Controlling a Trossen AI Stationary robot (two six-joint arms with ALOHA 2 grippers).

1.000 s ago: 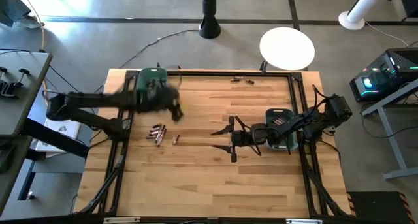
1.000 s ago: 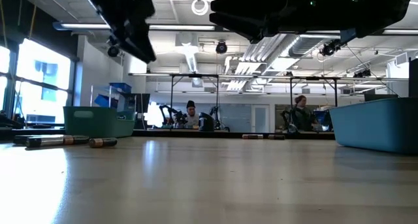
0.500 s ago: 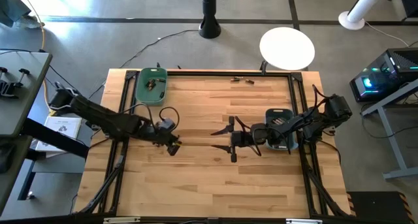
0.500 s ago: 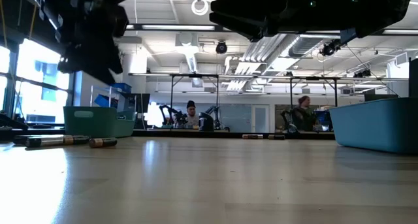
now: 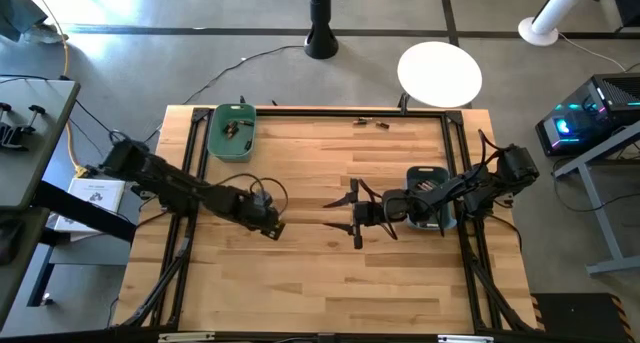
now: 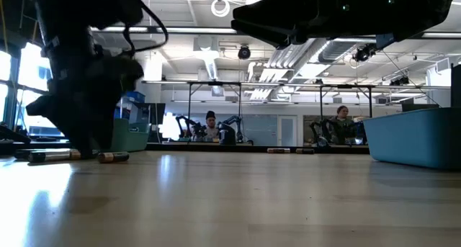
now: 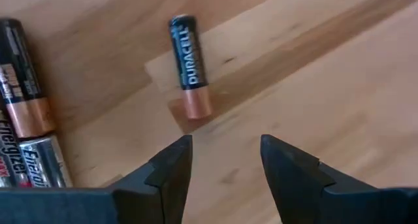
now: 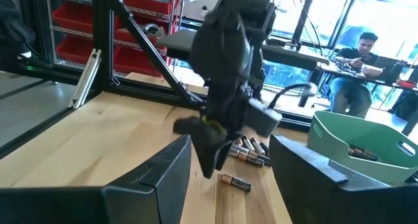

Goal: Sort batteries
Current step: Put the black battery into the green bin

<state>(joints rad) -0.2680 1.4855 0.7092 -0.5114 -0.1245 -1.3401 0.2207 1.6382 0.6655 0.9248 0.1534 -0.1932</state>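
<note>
Left pincer now down, open-jawed, over a lone battery.

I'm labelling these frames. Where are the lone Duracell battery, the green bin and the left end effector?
Duracell battery (image 7: 189, 64), left wrist view, middle of its body.
Green bin (image 5: 216, 143), high view, its left rim.
Left end effector (image 7: 225, 160), left wrist view, midway between its open fingertips.
</note>
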